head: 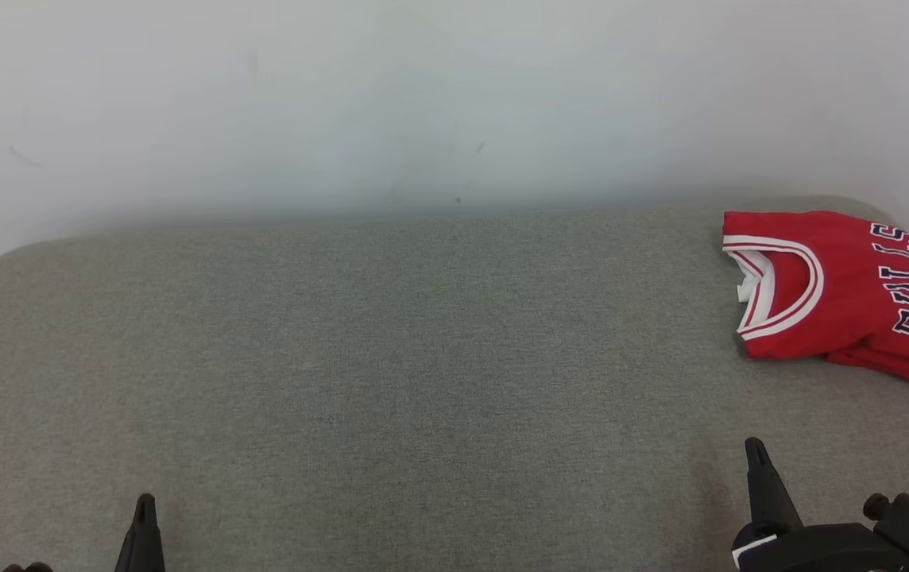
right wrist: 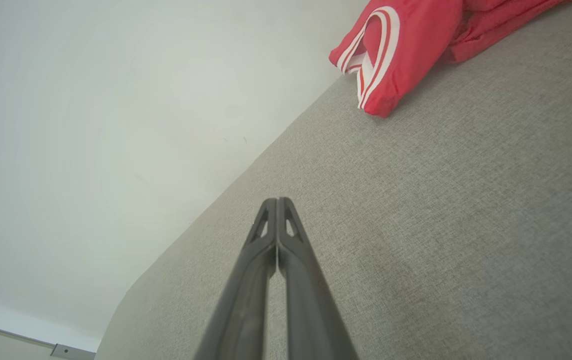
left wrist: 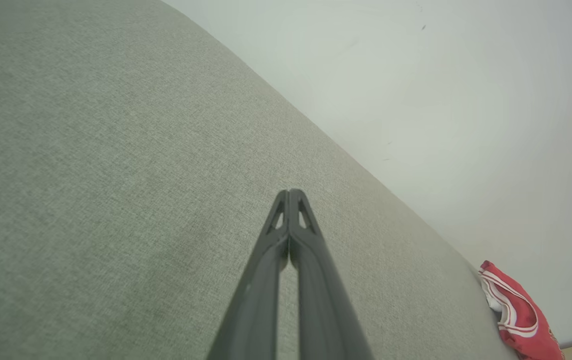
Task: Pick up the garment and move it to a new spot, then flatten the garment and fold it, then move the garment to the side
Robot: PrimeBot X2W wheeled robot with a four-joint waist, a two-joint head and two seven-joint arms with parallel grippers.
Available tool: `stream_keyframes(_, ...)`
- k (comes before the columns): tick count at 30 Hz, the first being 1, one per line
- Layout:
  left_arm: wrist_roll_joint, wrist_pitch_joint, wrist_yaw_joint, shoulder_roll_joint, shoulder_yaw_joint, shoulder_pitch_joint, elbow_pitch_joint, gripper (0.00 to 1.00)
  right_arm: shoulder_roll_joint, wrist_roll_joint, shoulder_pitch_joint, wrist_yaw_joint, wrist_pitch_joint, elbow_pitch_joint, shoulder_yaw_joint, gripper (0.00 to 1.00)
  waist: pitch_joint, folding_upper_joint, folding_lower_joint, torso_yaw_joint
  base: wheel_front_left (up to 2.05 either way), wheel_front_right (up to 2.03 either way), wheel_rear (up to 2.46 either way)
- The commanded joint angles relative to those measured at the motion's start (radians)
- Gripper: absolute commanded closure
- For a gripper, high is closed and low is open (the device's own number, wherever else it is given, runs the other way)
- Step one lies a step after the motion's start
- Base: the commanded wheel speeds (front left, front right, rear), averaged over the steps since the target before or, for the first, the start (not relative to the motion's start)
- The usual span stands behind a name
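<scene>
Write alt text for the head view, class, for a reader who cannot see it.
A folded red jersey with white trim lies at the far right of a grey fabric surface, near a pale wall. The left pincer and right pincer, both shut and empty, point up from the bottom edge, apart from the jersey.

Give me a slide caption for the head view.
Red Bulls jersey lies folded, far right on the grey surface; left gripper and right gripper shut, empty.
</scene>
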Motion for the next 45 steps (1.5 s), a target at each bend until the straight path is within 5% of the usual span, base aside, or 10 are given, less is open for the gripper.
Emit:
stream_keyframes(1, -0.033, 0.005, -0.007, -0.001, 0.004, -0.03, -0.009, 1.0, 0.001, 0.034, -0.02, 0.0, 0.006, -0.012, -0.004, 1.0, 0.0, 0.0, 0.0, 0.0, 0.0, 0.0, 0.0)
stream_keyframes(45, -0.505, 0.104, -0.041, -0.027, 0.015, -0.09, 0.017, 1.0, 0.015, 0.512, -0.065, 0.001, 0.112, -0.006, -0.021, 1.0, 0.014, 0.0, -0.0001, 0.007, 0.0, 0.0, 0.0)
